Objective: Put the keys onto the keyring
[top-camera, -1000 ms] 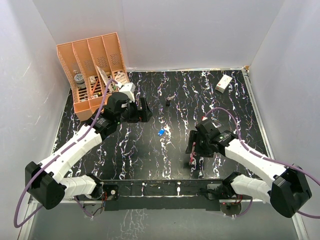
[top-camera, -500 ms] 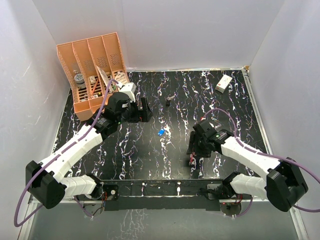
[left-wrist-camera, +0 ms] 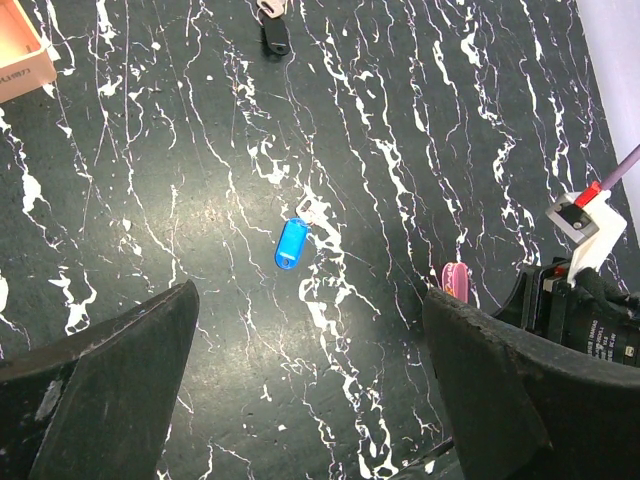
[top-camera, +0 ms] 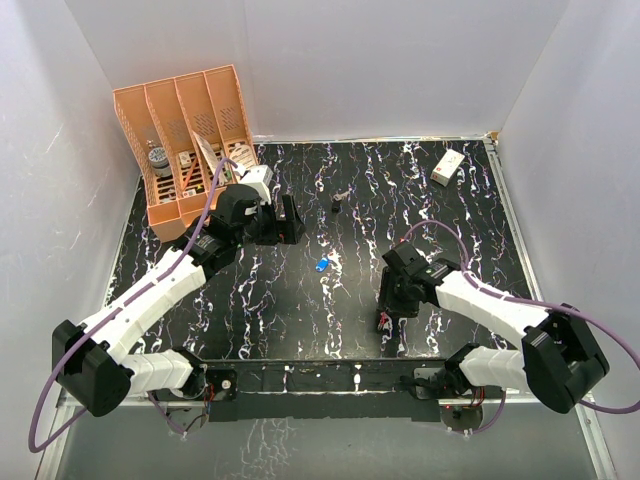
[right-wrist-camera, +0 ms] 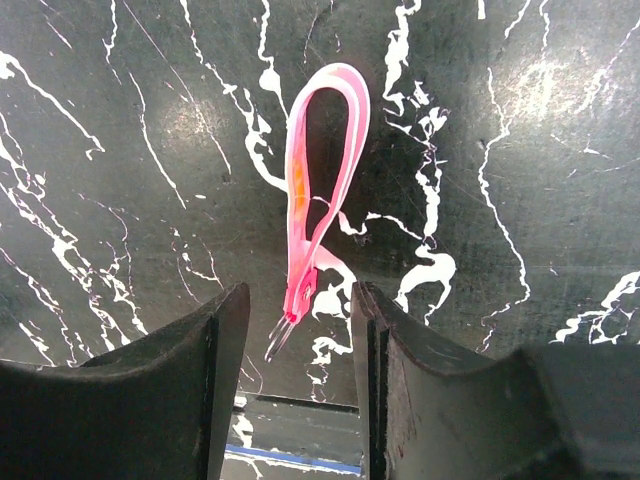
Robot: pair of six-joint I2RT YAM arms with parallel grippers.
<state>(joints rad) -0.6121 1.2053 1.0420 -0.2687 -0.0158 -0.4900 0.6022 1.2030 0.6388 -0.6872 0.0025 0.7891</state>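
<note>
The keyring (right-wrist-camera: 296,215), a pink-red strap loop with a thin metal end, lies flat on the black marbled table. My right gripper (right-wrist-camera: 300,300) straddles its lower end; the jaws stand narrow on either side and touch nothing. From above, the right gripper (top-camera: 386,316) covers most of the keyring (top-camera: 383,323). The blue-headed key (top-camera: 321,264) lies mid-table, and the dark key (top-camera: 337,207) lies farther back. My left gripper (top-camera: 290,222) hovers wide open and empty, left of the dark key. In its wrist view the blue key (left-wrist-camera: 291,243), the dark key (left-wrist-camera: 275,35) and the keyring (left-wrist-camera: 455,280) all show.
An orange file organiser (top-camera: 185,140) holding small items stands at the back left, close behind the left arm. A small white box (top-camera: 447,166) lies at the back right. White walls close in the table on three sides.
The right gripper's jaws have narrowed around the keyring's end, and that arm has lowered slightly. The left arm and both keys have stayed put.
</note>
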